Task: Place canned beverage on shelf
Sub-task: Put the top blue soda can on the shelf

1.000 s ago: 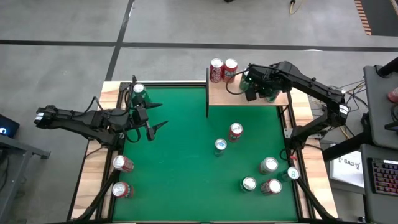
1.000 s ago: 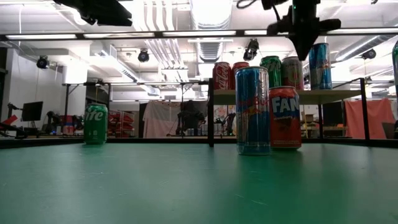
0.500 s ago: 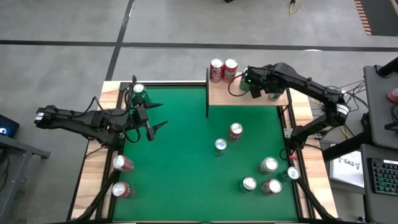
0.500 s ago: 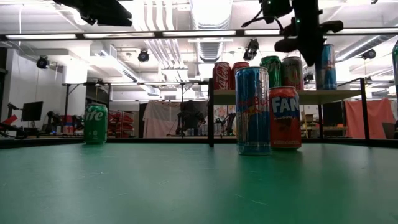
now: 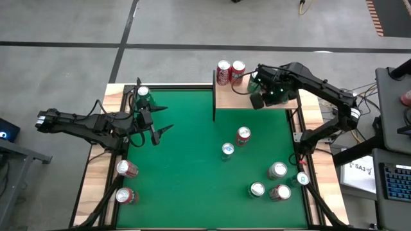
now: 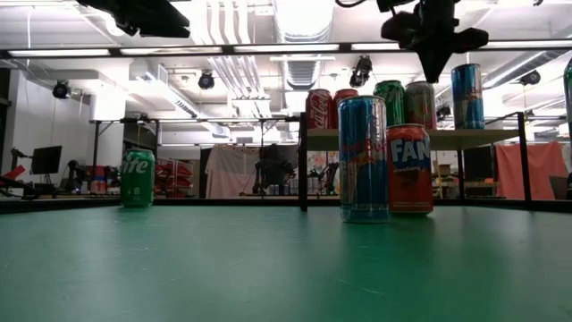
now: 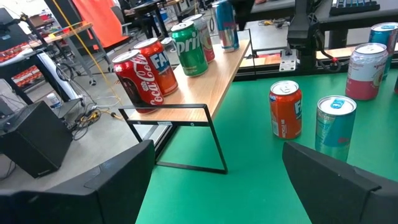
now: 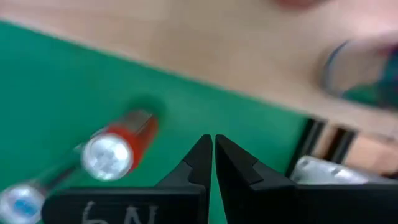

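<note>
The shelf (image 5: 241,97) is a light-wood board on black posts at the table's far right. It carries several cans, among them two red ones (image 5: 223,72) and a green one (image 7: 189,48). My right gripper (image 5: 258,102) hangs shut over the shelf's near edge (image 8: 205,50), pointing down, and holds nothing. In the low view it (image 6: 435,64) is above the shelf's can tops. A red can (image 5: 243,135) and a blue can (image 5: 227,150) stand on the green felt below. My left gripper (image 5: 162,120) waits open at the table's left, beside a green can (image 5: 142,95).
Several more cans stand near the table's right near corner (image 5: 277,170), and two red ones stand at the left near corner (image 5: 126,169). In the low view a tall blue can (image 6: 362,159) and an orange can (image 6: 409,168) stand in front of the shelf.
My right gripper, still shut, tipped and swung a little toward the far edge over the shelf. It then came back over the shelf's near edge and points down again. The blue can on the shelf has shifted a little; the other cans have not moved.
</note>
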You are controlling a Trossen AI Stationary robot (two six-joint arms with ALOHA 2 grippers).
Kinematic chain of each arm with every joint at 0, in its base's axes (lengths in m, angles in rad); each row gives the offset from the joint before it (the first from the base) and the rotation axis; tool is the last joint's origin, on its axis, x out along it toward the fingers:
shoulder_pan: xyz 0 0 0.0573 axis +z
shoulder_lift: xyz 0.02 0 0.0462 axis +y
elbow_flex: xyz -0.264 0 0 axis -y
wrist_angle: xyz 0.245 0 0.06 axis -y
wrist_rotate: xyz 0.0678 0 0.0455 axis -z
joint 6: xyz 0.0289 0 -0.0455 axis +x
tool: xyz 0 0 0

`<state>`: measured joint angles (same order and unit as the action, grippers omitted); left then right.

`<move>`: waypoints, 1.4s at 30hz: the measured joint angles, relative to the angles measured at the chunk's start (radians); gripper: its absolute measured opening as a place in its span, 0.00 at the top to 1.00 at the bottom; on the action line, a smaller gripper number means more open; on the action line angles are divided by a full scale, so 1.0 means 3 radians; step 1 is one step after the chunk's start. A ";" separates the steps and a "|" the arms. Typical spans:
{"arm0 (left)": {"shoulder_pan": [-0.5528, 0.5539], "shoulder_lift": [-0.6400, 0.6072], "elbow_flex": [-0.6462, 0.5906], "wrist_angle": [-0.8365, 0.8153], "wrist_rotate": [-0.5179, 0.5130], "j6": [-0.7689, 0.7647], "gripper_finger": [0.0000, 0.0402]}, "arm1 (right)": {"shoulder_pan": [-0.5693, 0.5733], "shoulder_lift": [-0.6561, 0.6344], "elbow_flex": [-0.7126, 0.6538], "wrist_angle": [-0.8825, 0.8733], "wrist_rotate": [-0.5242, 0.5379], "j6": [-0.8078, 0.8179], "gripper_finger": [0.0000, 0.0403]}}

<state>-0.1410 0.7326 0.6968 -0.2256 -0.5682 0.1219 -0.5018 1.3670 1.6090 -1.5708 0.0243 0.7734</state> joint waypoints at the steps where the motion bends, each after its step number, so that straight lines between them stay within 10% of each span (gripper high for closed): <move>1: 0.0001 0.0000 0.0000 0.0000 0.0000 0.0000 0.16 | 0.0001 0.0000 -0.0013 0.0005 -0.0087 0.0050 0.97; 5: 0.0001 0.0000 0.0000 -0.0001 0.0001 -0.0001 0.16 | 0.0053 0.0000 -0.0032 0.0017 -0.0490 -0.0242 0.97; 18: 0.0000 -0.0001 0.0000 -0.0057 0.0004 -0.0014 0.16 | 0.0276 -0.0779 -0.0122 -0.0001 0.0941 0.0376 0.97; 42: 0.0001 -0.0001 0.0000 -0.0027 0.0020 -0.0036 0.16 | 0.0071 -0.0994 -0.0990 0.0032 0.1427 0.0823 0.97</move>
<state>-0.1406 0.7322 0.6968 -0.2337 -0.5621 0.1112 -0.4805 1.0690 1.3119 -1.5611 0.4523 1.0203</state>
